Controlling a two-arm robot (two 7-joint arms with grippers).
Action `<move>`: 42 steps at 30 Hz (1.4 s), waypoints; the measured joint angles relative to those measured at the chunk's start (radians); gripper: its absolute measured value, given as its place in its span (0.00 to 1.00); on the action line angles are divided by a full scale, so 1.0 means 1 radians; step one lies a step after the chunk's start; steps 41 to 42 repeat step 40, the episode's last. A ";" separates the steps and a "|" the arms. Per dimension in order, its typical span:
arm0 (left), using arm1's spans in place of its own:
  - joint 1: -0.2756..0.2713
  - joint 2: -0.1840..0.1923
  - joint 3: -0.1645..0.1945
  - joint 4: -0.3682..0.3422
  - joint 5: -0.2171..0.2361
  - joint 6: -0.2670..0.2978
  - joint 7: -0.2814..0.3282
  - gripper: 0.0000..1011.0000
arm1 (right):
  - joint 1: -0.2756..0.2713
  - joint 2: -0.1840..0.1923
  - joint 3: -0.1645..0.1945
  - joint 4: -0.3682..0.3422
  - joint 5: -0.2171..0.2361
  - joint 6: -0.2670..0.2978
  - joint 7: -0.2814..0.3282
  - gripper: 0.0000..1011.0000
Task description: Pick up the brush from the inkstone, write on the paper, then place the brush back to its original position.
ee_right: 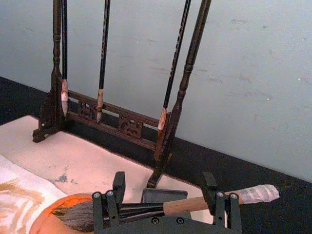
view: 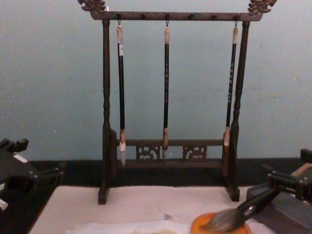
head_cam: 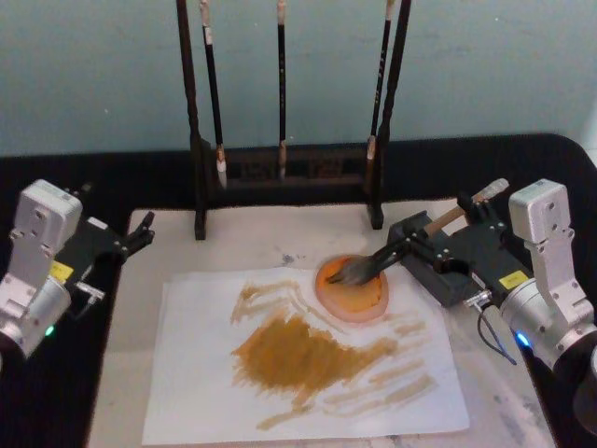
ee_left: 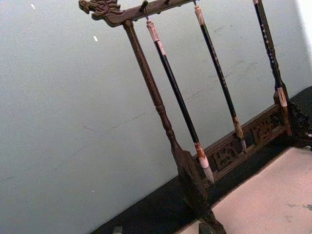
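No text could be read; small yellow labels on the two arms (head_cam: 62, 272) beside the paper (head_cam: 308, 373) were too blurred.

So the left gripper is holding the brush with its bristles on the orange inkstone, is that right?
No, neither gripper holds the brush, as the head view shows. Its bristles do rest on the orange inkstone. The left gripper sits idle at the table's left edge.
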 joint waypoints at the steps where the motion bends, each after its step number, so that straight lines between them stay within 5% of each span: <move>1: 0.000 0.000 0.000 0.000 0.000 0.000 0.000 1.00 | 0.000 0.000 0.000 0.000 0.000 0.000 0.000 0.99; 42: 0.000 0.000 0.000 0.000 0.000 0.000 0.000 1.00 | 0.001 0.002 -0.001 0.000 0.000 0.000 -0.002 0.99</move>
